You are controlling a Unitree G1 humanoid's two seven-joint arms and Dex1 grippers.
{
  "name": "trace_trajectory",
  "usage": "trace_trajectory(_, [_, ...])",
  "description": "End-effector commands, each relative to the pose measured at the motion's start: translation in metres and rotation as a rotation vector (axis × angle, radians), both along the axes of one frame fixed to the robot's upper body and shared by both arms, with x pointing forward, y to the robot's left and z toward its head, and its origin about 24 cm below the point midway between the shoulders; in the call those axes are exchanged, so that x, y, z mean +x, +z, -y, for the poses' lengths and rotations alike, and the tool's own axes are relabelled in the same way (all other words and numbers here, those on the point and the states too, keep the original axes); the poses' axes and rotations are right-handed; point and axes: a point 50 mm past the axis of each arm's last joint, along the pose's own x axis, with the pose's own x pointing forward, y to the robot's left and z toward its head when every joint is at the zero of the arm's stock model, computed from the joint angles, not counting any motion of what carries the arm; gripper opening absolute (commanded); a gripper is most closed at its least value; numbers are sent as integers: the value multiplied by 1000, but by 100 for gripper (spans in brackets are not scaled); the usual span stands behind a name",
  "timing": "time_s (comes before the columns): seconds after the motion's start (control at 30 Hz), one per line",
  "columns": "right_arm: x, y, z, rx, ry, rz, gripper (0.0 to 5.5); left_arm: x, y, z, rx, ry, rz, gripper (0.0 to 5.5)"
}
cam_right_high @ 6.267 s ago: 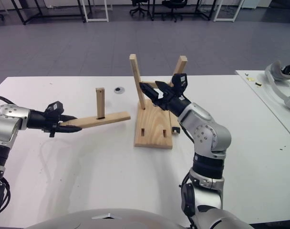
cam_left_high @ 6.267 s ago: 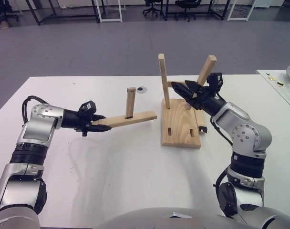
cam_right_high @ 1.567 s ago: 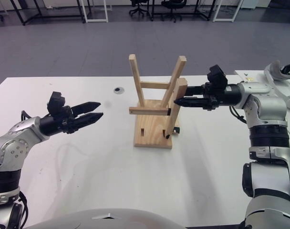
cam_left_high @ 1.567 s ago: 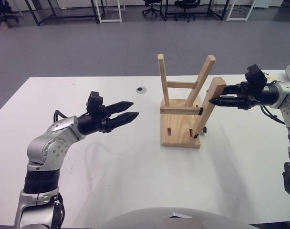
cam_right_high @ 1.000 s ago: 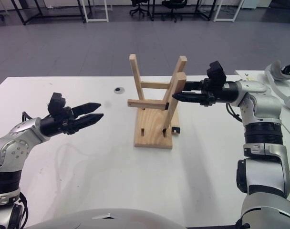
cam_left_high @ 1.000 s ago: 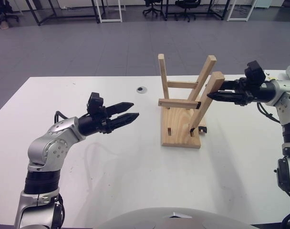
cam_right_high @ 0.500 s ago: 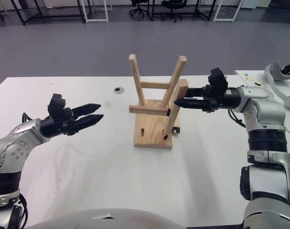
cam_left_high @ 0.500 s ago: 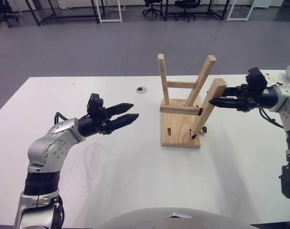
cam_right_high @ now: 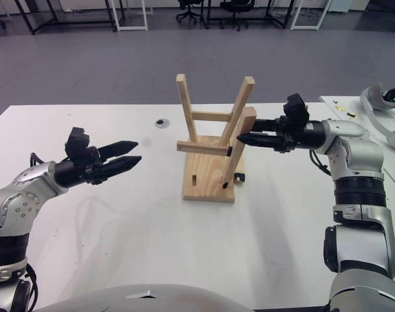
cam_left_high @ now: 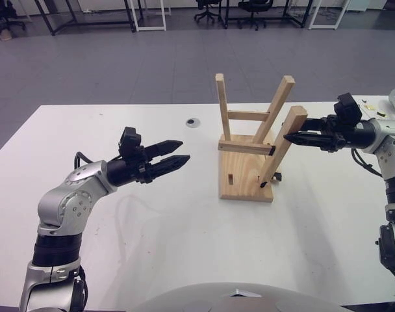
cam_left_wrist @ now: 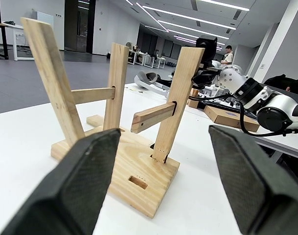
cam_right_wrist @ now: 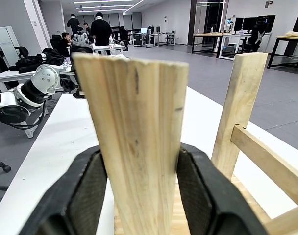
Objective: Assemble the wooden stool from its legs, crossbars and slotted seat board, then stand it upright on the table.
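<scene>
— How is the light?
— Bright and even, from ceiling strip lights overhead.
— Shadows?
— Soft and faint on the white table, a pale one just beside the seat board. The floor behind looks dimmer.

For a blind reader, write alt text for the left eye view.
The right gripper clamps the top of a tilted leg whose foot meets the seat board, flat on the table, beside two standing legs. The open left gripper hovers empty to the board's left.
</scene>
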Motion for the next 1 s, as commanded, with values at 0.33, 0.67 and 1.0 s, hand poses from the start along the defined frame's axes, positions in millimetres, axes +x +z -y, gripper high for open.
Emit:
trace_trajectory(0.33, [7,16,-6,-56,34,54,207,-2,-3,0,-10,5,-8,331])
trace_trajectory(0.67, [-23,-37,-2,-87,24,-64,207,-3,-2,-1,-12,19,-6,331])
trace_trajectory(1.0, [-57,-97,-10,1,-64,-272,207,-3,-1,1,-16,20,-18,331])
